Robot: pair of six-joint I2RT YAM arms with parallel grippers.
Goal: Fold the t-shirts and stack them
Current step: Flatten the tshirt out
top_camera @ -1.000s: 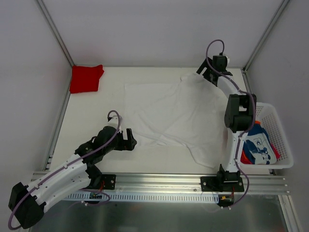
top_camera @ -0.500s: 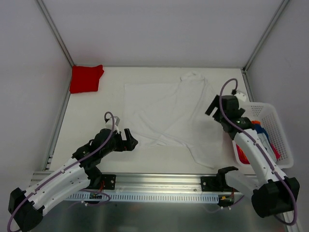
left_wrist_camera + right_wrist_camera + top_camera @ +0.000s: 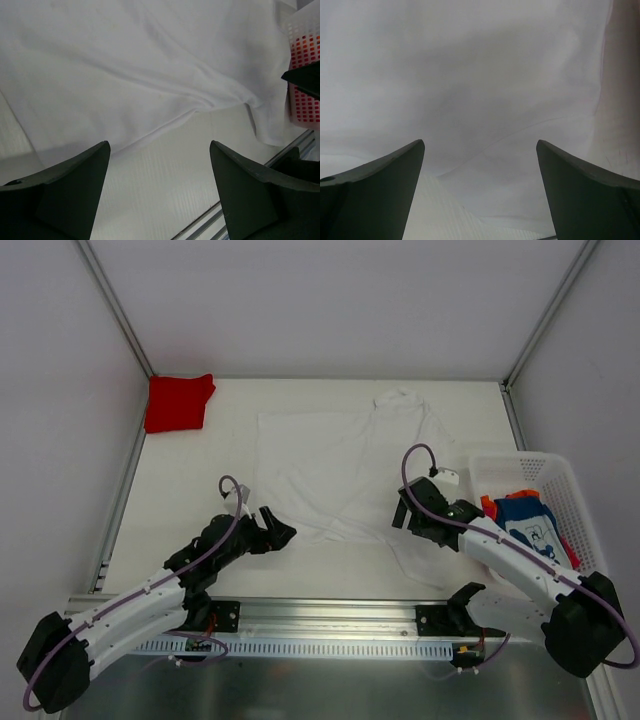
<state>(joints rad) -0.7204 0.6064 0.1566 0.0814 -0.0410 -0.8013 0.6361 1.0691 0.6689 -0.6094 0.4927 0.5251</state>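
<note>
A plain white t-shirt (image 3: 340, 465) lies spread and wrinkled across the middle of the table. My left gripper (image 3: 281, 533) is open and empty at the shirt's near left hem. In the left wrist view the left gripper (image 3: 159, 146) hangs just over the hem of the white shirt (image 3: 125, 70). My right gripper (image 3: 403, 512) is open and empty over the shirt's near right part. In the right wrist view the right gripper (image 3: 480, 143) is above a fold of the white shirt (image 3: 470, 70). A folded red tee (image 3: 178, 402) lies at the far left corner.
A white mesh basket (image 3: 520, 457) stands at the right edge. It holds the blue printed tee (image 3: 530, 528) and an orange-red one (image 3: 487, 505). The basket also shows in the left wrist view (image 3: 306, 30). Metal rails run along the table's near edge.
My right arm has swung back from the far right corner, by the shirt's far sleeve, to the shirt's near right part. My left gripper has shifted slightly right.
</note>
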